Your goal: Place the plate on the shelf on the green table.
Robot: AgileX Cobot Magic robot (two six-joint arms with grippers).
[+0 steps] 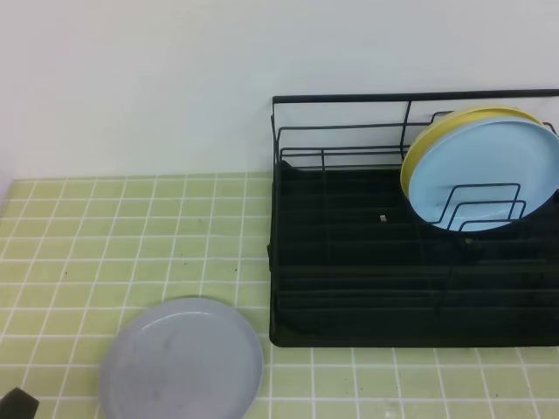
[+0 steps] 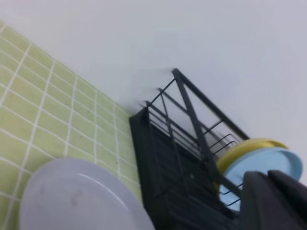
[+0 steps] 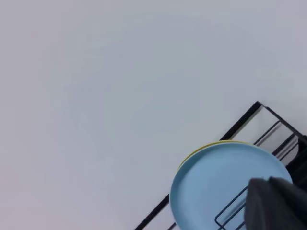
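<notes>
Here, the plate (image 1: 182, 360) is being seen lying flat on the green surface (image 1: 105, 227), front-left in the exterior high view, w/ its lower edge cut off by the frame. It is sitting just left of the shelf (image 1: 349, 297), near its front-left corner but apart from it; nothing is being held against it. In the left wrist view the same plate (image 2: 79, 196) is being shown at bottom left, w/ the tiled surface (image 2: 43, 120) behind it and the shelf (image 2: 168, 167) to its right.

The shelf is standing on the surface at right, rear rail up against the white wall (image 1: 131, 78). Two other plates are being propped upright at its right end, in the wire dividers (image 1: 485, 209): a light blue plate (image 1: 485, 175) in front and a yellow plate (image 1: 454, 127) right behind it, only the yellow rim showing. The rest of the rack's tray is being seen as dark.

The left hand (image 2: 273, 201) is being shown only as a dark blurred mass at the bottom right of its own cam; its fingers are shut and nothing is being gripped. The right hand (image 3: 276, 203) is likewise being seen as a dark blur at the bottom right of its cam, closed and w/o any load, w/ the light blue plate (image 3: 220, 182) and the rack's rail beyond it. A small dark shape (image 1: 17, 404) is sitting at the bottom-left corner of the exterior view; what it is cannot be told.
</notes>
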